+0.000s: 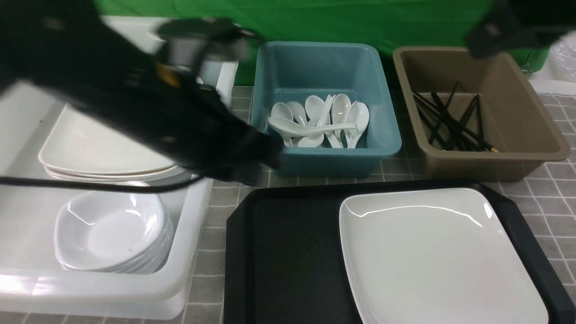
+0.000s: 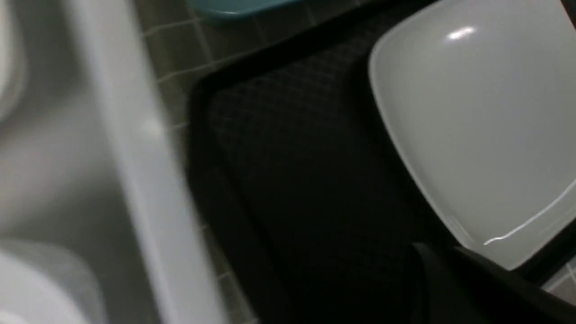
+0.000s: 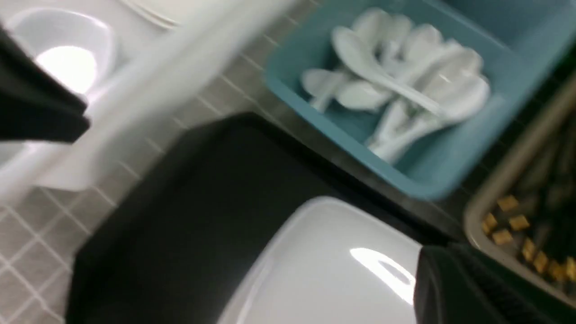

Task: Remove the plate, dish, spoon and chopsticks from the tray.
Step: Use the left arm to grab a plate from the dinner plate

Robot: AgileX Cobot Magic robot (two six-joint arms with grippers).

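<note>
Plate (image 1: pixel 441 252) lying flat on the right half of the tray (image 1: pixel 288 261), which rests on the tiled bench (image 1: pixel 555 202). Left gripper (image 1: pixel 261 157), blurred and clenched, hangs near the tray's far left corner. Right gripper (image 1: pixel 492 33), clenched, hangs above the brown tub (image 1: pixel 517 103) holding chopsticks (image 1: pixel 450 123). Spoons (image 1: pixel 319 121) fill the blue tub (image 1: pixel 324 63). Dishes (image 1: pixel 112 229) are stacked in the white tub (image 1: pixel 193 216).

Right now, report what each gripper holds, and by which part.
Nothing is held. The left gripper and right gripper are shut on nothing visible; the plate lies untouched on the tray.
</note>
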